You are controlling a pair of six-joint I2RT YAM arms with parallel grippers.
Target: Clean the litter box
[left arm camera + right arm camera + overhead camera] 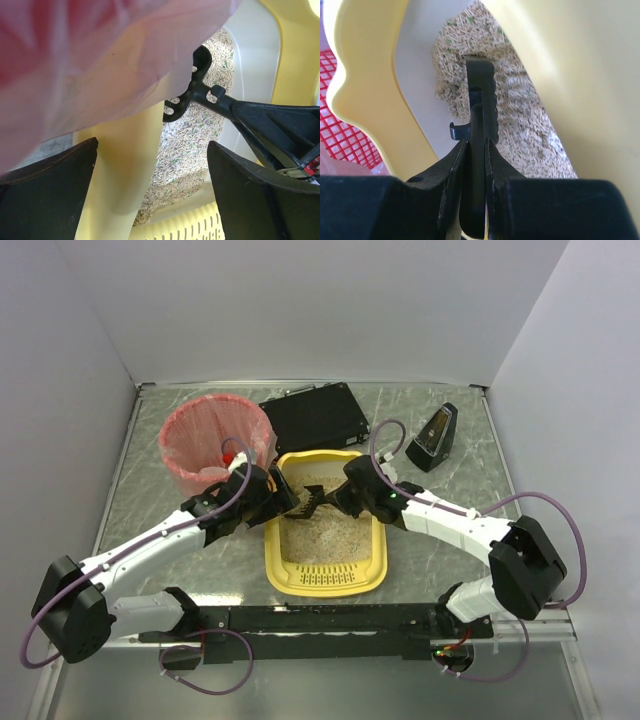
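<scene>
The litter box [325, 583] sits mid-surface [150, 540], just near of the black case [315, 418] and right of the pink bin [205, 430]. The right pincer [338, 498] is clamped on a black scoop [310, 505], which is over the litter at the box's far end. The left pincer [278, 498] is spread wide at the box's far left rim, close beside the bin, holding nothing.

litter box [326, 583] at centre of table [500, 460], scoop [312, 502] inside it over the litter. bin [185, 465] behind-left of the box, flat case [315, 418] directly behind it, wedge-shaped device [433, 437] behind-right.
</scene>
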